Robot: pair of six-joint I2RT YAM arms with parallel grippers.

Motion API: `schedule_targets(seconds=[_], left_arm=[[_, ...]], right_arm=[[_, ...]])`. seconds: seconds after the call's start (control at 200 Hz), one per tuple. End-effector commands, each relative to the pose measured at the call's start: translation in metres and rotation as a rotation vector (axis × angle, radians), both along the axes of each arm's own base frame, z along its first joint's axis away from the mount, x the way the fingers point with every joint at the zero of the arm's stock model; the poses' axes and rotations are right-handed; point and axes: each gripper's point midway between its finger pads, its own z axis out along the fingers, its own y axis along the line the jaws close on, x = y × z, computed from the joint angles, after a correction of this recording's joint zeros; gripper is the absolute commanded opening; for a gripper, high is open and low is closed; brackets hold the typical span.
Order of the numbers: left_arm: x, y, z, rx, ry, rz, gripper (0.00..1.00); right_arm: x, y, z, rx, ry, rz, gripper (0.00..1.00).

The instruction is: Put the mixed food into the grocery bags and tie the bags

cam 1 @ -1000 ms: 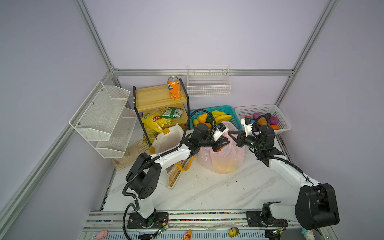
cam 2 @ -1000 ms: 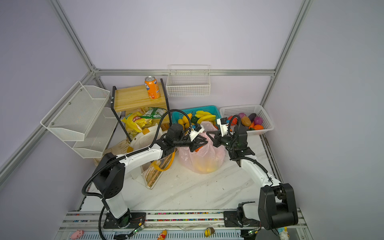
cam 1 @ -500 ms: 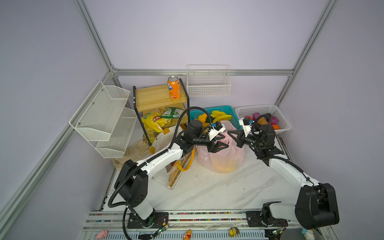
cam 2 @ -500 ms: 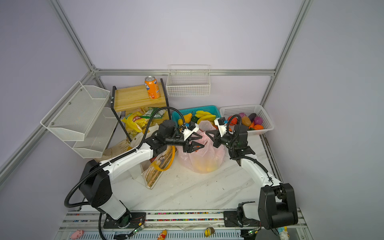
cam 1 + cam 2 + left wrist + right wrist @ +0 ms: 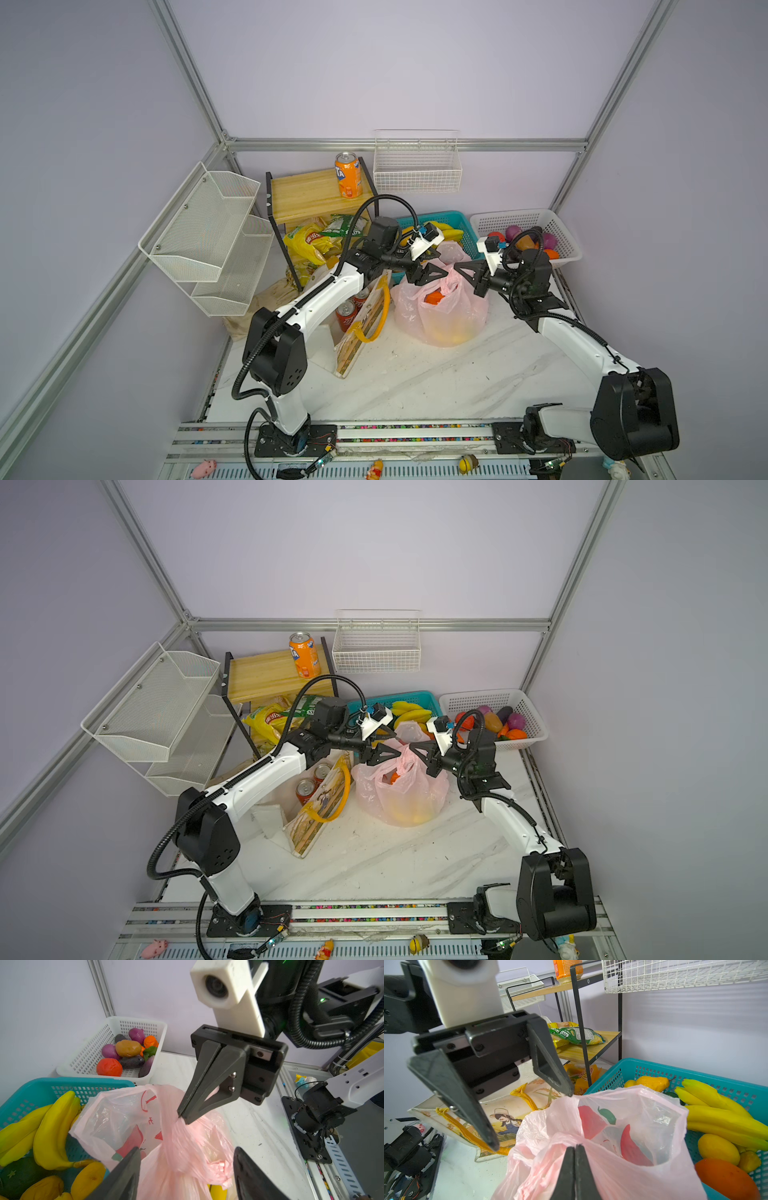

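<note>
The right gripper [image 5: 460, 268], frame centre, clamps the gathered top of the thin translucent pink plastic bag [image 5: 440, 320]; the left gripper [image 5: 439, 274] gapes beside it. Leftward, two red cola cans [image 5: 346, 312] stand inside a white canvas tote [image 5: 353, 353].

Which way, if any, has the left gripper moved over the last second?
Yes. In both top views the left gripper has drawn back leftward, from the bag toward the shelf, and opened.

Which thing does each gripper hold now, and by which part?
The right gripper holds the pink bag by its gathered top, jaws shut. The left gripper holds nothing, jaws open.
</note>
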Motion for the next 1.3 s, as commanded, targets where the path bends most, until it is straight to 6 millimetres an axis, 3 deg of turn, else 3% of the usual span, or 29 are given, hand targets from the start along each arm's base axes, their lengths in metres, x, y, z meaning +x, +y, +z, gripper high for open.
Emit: schedule_targets(seconds=[0.0, 0.365, 0.61, 0.715, 1.195, 1.295], left_arm=[[-0.006, -0.005, 0.036, -0.006, -0.128, -0.071, 0.71], [0.001, -0.025, 0.006, 0.117, -0.139, -0.145, 0.64], [0.005, -0.030, -0.010, 0.158, -0.123, -0.152, 0.43], [0.005, -0.033, -0.016, 0.168, -0.116, -0.152, 0.41], [0.022, -0.026, -0.011, 0.141, -0.212, -0.001, 0.01], [0.024, -0.021, -0.008, 0.120, -0.275, 0.037, 0.00]], right_arm=[[-0.006, 0.002, 0.023, 0.000, -0.094, 0.027, 0.00], [-0.006, 0.001, 0.027, 0.010, -0.095, 0.022, 0.00], [-0.006, 0.001, 0.031, 0.017, -0.100, 0.019, 0.00], [-0.005, 0.001, 0.030, 0.021, -0.099, 0.016, 0.00], [0.004, -0.007, 0.021, 0.011, -0.071, -0.068, 0.00], [0.007, -0.010, 0.022, 0.008, -0.062, -0.099, 0.00]])
